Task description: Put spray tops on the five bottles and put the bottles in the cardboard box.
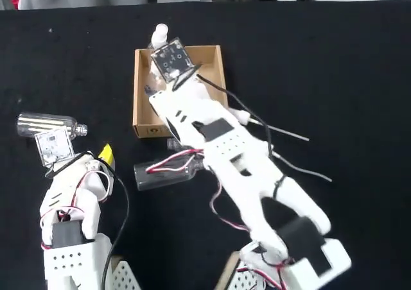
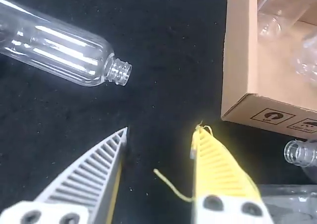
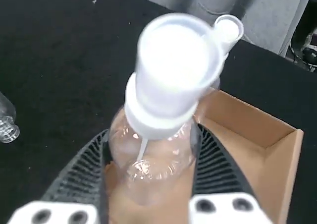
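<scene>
My right gripper (image 3: 151,135) is shut on a clear bottle (image 3: 148,169) with a white spray top (image 3: 173,75), held upright over the cardboard box (image 3: 262,135). From above, another capped bottle (image 1: 159,33) stands at the far left corner of the box (image 1: 142,104), beyond the right gripper (image 1: 157,62). No bottles lie inside the box (image 2: 247,70). My left gripper (image 2: 159,132) hangs open over bare table, near an uncapped bottle (image 2: 59,48) lying on its side. Another uncapped bottle (image 1: 164,173) lies under the right arm.
A loose spray top (image 1: 244,117) with its long dip tube lies right of the box. The left gripper (image 1: 103,158) is near the table's front left, with the lying bottle (image 1: 48,124) just beyond it. A black cloth covers the table.
</scene>
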{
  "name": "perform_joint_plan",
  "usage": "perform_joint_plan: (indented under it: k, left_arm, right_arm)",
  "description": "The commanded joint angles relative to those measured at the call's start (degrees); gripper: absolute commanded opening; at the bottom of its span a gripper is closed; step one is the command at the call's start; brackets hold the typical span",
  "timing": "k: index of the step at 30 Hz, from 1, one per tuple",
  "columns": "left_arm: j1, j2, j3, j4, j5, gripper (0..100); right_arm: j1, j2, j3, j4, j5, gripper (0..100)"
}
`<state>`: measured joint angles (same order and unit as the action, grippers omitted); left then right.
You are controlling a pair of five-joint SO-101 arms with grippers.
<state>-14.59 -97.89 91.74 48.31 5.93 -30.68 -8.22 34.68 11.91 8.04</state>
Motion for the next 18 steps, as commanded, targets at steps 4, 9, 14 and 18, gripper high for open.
perform_joint_plan:
  k: [4, 9, 14, 18]
  left_arm:
    - [-0.66, -0.70, -0.40, -0.62, -0.70, 19]
    - [-0.66, -0.70, -0.40, -0.62, -0.70, 19]
    - [-0.66, -0.70, -0.40, -0.62, -0.70, 19]
    - [-0.66, -0.70, -0.40, -0.62, -0.70, 19]
  right_arm:
    - [1.49, 6.11, -9.45, -2.02, 0.26, 8.6]
    - [1.49, 12.18, -14.37, -2.02, 0.26, 8.6]
    - [1.49, 17.36, -18.51, -2.02, 0.26, 8.6]
    - [1.93, 20.70, -21.32, -2.02, 0.26, 8.6]
